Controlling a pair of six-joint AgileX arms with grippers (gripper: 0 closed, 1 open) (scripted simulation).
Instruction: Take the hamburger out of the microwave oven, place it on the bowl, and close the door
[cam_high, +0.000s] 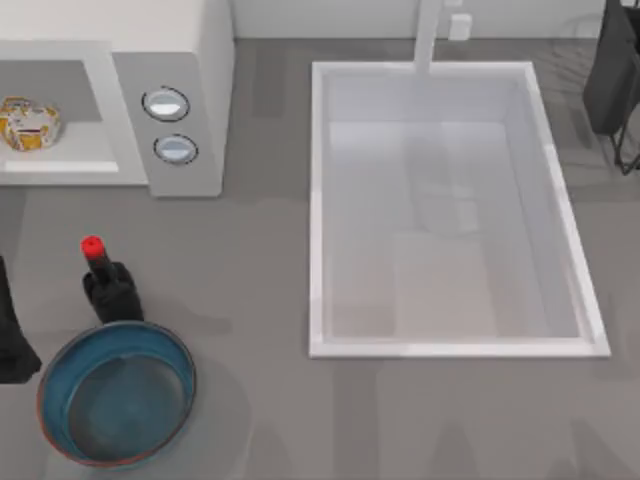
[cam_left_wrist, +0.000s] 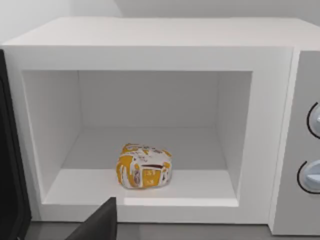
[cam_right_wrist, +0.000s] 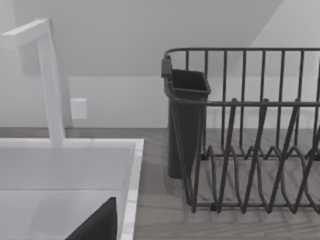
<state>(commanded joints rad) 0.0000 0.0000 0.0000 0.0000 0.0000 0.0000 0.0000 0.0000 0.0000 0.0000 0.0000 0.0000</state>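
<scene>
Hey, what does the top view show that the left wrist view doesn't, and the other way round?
Top view only: the blue-teal bowl with reddish-brown rim, a dark bottle with a red cap, and the large white rectangular sink. Left wrist view only: the oven cavity's back and side walls, seen from the front. Both: the white-grey microwave oven, open, with the paper-wrapped hamburger on its floor, plus two round knobs.

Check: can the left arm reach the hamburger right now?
Probably yes: the hamburger sits near the front of the microwave oven cavity, nothing blocks the opening, and the left wrist view faces it.
</scene>
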